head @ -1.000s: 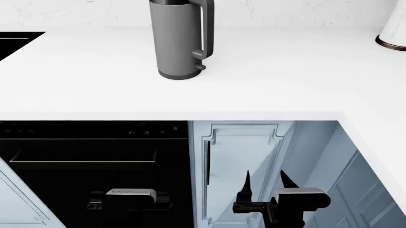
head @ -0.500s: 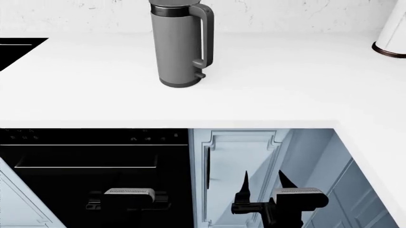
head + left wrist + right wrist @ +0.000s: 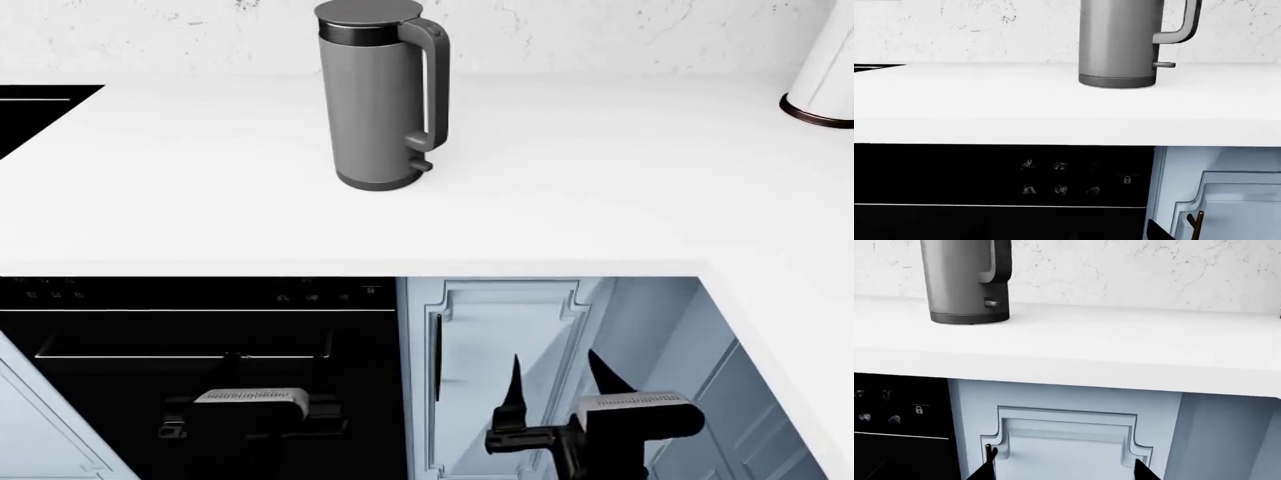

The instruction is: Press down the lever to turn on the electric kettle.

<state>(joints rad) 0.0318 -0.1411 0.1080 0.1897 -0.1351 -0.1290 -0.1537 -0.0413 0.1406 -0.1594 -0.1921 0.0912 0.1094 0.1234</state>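
Note:
The grey electric kettle (image 3: 378, 95) stands upright about midway between the back and front of the white counter (image 3: 601, 200), its loop handle to the right. The lever (image 3: 420, 166) is a small dark tab at the handle's lower end. The kettle (image 3: 1121, 40) and lever (image 3: 1163, 64) also show in the left wrist view, and the kettle (image 3: 961, 280) and lever (image 3: 992, 303) in the right wrist view. My right gripper (image 3: 561, 378) is open and empty, low before the cabinet door. My left gripper (image 3: 247, 372) is low before the black oven; one finger (image 3: 1157, 233) shows far off centre, the other is lost against the black.
A black oven (image 3: 200, 330) and a pale blue cabinet door (image 3: 507, 330) sit under the counter's front edge. A black cooktop (image 3: 40, 105) is set in the counter at far left. A white vessel with a dark base ring (image 3: 821, 80) stands at far right.
The head view has shifted, so the kettle and counter edge sit lower in frame and the whole lid shows. My left gripper has drifted slightly left. The right gripper has barely moved.

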